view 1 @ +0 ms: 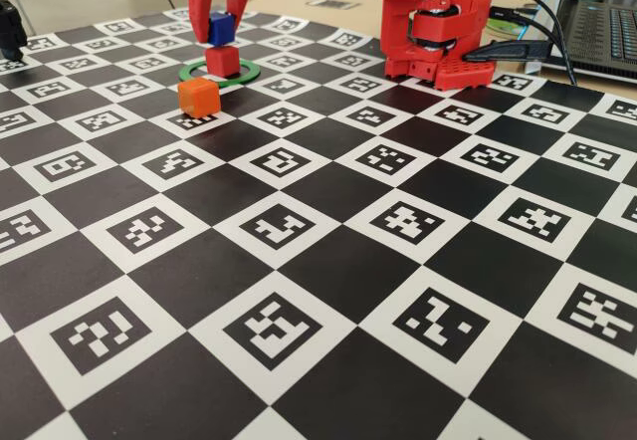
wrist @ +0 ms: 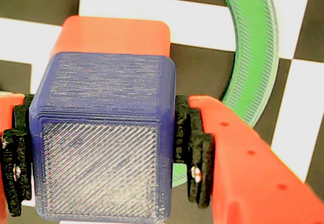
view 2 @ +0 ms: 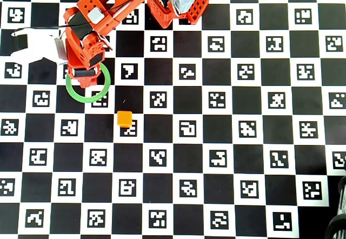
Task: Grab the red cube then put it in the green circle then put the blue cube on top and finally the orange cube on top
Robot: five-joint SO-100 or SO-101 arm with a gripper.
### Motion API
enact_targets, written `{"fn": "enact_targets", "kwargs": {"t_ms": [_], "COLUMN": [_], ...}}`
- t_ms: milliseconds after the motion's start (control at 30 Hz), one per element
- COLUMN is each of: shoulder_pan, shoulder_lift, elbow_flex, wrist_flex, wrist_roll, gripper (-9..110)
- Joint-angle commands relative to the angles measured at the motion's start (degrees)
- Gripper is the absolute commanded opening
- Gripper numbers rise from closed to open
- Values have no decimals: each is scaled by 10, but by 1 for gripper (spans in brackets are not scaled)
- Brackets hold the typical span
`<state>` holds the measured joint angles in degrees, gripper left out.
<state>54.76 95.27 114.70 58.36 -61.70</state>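
Bench (view 1: 328,261) covered by a black-and-white checkerboard of fiducial markers; a laptop (view 1: 602,32) with attached cables (view 1: 537,12) stands at its far right edge.

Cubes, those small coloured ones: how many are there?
3. Small solid-blue cube in the gripper, above the red cube inside the green ring; orange cube beside the ring.

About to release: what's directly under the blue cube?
The red cube sits below the blue cube, inside the green circle. A slight gap shows in the fixed view; the blue cube hides the red top's centre.
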Motion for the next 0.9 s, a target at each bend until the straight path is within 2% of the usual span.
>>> {"fn": "enact_targets", "kwargs": {"t_ms": [0, 867], "shoulder_pan": [5, 1], "shoulder_lift": [27, 29], "elbow_flex": [-7, 9], "wrist_flex": [-7, -28], "wrist_roll": [2, 5], "gripper": [4, 4]}}
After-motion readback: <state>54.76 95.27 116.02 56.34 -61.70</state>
